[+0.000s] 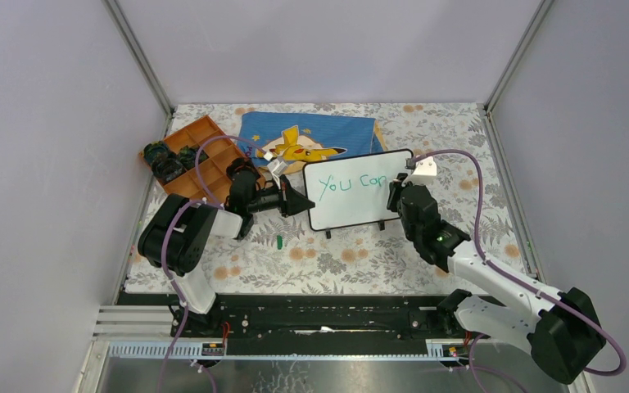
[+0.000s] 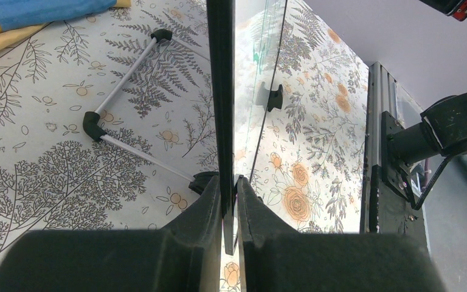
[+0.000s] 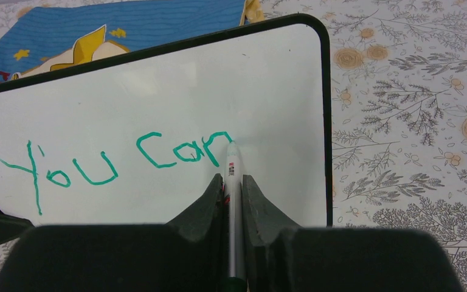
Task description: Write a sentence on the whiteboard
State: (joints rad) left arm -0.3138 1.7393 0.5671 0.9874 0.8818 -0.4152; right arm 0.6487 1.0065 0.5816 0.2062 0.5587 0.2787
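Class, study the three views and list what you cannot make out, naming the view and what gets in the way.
- Left wrist: whiteboard seen edge-on, so the sentence is unreadable there.
- Right wrist: marker rear runs off the bottom edge; label too small to read.
- Top: marker hidden by the right gripper.
- Top: tray has dark contents too small to identify.

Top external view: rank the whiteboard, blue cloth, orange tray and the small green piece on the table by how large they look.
1-2. Whiteboard and cloth: near alike, and the cloth is partly hidden behind it; unranked.
3. Tray, partly under the left arm.
4. Green piece.
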